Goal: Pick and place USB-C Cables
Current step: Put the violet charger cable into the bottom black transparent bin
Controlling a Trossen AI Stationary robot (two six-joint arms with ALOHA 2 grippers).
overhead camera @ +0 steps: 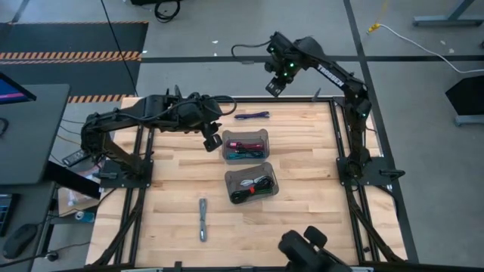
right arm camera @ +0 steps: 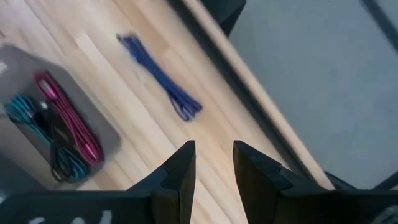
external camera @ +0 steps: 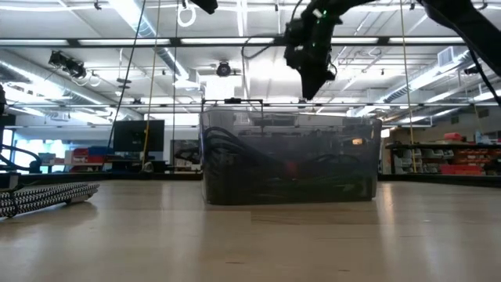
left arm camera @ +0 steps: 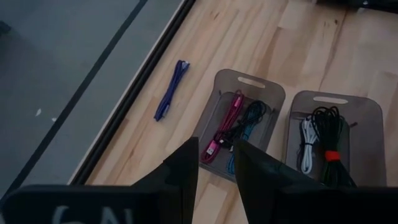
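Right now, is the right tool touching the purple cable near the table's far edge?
Apart. In the right wrist view the right tool hangs empty, bare wood showing between it and the purple cable; the high view shows it raised beyond the table edge.

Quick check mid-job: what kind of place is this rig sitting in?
Likely a robotics lab or workshop: pale wooden butcher-block table on a dark metal frame, grey concrete floor with striped hazard tape, and stocked shelving under strip lighting.

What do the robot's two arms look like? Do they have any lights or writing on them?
Both arms are dark, nearly black, made of chunky jointed segments. The right arm has white lettering along it and a small green light near its wrist. The left arm carries thin black cables. Each tool has two flat, dark, wedge-shaped fingers.
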